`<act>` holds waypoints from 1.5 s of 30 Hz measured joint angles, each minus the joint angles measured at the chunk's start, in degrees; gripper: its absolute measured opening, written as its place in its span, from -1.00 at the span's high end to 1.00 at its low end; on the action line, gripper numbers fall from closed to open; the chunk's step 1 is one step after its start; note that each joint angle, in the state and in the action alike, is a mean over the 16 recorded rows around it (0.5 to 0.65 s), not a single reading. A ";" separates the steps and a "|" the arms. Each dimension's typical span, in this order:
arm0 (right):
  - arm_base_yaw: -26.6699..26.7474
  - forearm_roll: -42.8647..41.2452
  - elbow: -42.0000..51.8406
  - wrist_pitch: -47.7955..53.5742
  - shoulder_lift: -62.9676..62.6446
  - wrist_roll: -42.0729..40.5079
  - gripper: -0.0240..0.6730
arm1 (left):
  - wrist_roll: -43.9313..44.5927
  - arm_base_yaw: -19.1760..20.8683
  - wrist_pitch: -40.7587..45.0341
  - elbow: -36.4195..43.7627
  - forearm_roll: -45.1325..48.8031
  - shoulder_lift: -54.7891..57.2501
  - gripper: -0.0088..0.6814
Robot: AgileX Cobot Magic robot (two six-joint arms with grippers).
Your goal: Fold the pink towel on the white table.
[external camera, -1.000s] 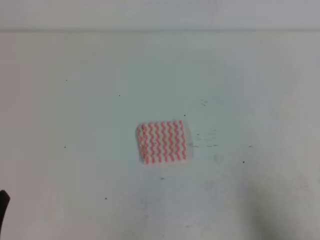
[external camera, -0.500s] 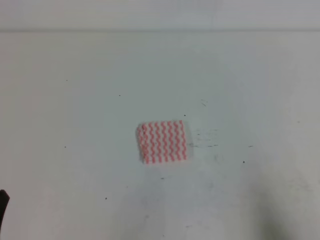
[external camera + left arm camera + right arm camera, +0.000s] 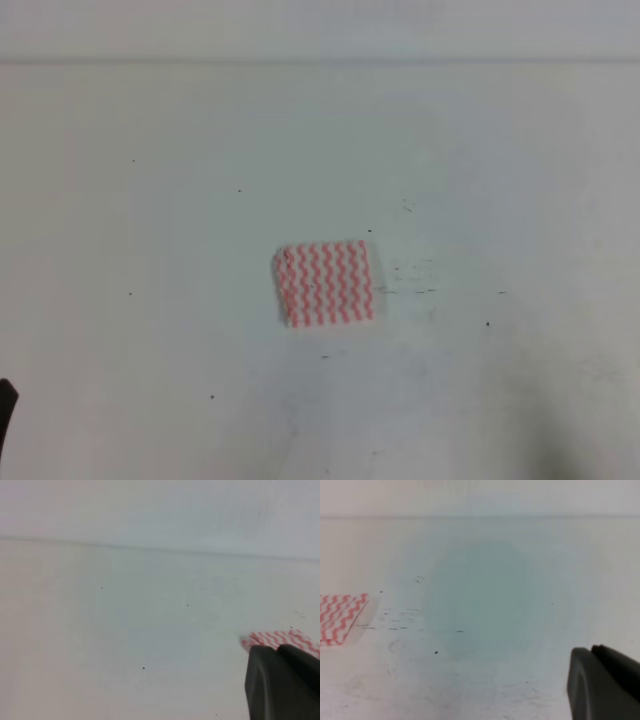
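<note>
From the high view, the pink towel (image 3: pixel 324 284) lies flat as a small, compact rectangle near the middle of the worktop (image 3: pixel 150 220), well apart from every edge. It looks already doubled down to a neat block, though I can't count layers from up here. Only a dark sliver of my left arm (image 3: pixel 6 412) shows at the near-left corner; my right arm is out of this view altogether. Nothing touches the cloth.

Left wrist view now: my left fingers (image 3: pixel 283 682) show as a dark mass at the lower right, and the towel's (image 3: pixel 282 640) striped edge peeks just past them, toward the far edge. They appear to hold nothing, but I cannot tell how far apart they stand.

Right wrist view: my right fingers (image 3: pixel 603 682) sit dark in the lower right corner over bare worktop (image 3: pixel 485 590). The towel (image 3: pixel 340 617) is at the left border, well apart from me. Again nothing looks to be in hand, and the gap is not visible.

My read: the folding looks finished, or 1 fold short at most, with both arms backed off toward the near edge. If another fold is wanted, I need to reach back in, pinch 1 edge and lay it over squarely.
</note>
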 joint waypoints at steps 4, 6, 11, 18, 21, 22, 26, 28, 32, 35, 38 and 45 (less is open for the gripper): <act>0.00 0.02 0.00 0.06 0.00 0.00 0.98 | 0.01 0.00 0.00 0.00 0.00 0.00 0.99; 0.00 0.02 0.01 0.11 0.05 -0.01 0.98 | 0.01 0.00 0.02 -0.07 -0.05 -0.06 0.99; -0.01 0.03 0.01 0.17 0.11 -0.01 0.98 | -0.03 0.00 -0.02 0.07 0.05 0.06 0.99; 0.00 0.01 0.00 0.06 -0.05 0.00 0.98 | -0.06 0.00 -0.14 -0.07 -0.05 -0.09 0.99; 0.00 0.02 0.00 0.11 0.02 -0.01 0.98 | -0.09 0.00 -0.57 -0.13 -0.07 -0.14 0.99; 0.00 0.02 0.00 0.11 0.03 -0.01 0.98 | -0.16 0.02 -0.78 -0.07 0.43 -0.08 0.99; 0.00 0.02 0.01 0.17 0.10 -0.01 0.98 | -6.41 0.70 -1.02 -0.07 8.63 -0.07 0.99; -0.01 0.04 0.01 0.22 0.22 -0.02 0.98 | -11.47 1.56 -0.83 -0.07 14.67 -0.07 0.99; -0.02 0.06 0.02 0.38 0.40 -0.04 0.98 | -22.77 4.45 0.43 0.13 27.73 -0.07 0.99; -0.02 0.07 0.02 0.38 0.40 -0.04 0.98 | -31.68 7.34 2.47 0.20 37.91 -0.76 0.99; -0.02 0.07 0.02 0.38 0.40 -0.04 0.98 | -41.06 10.63 5.41 0.33 48.13 -2.22 0.99; -0.02 0.10 0.02 0.38 0.40 -0.04 0.98 | -50.69 16.80 12.79 0.40 57.96 -7.82 0.99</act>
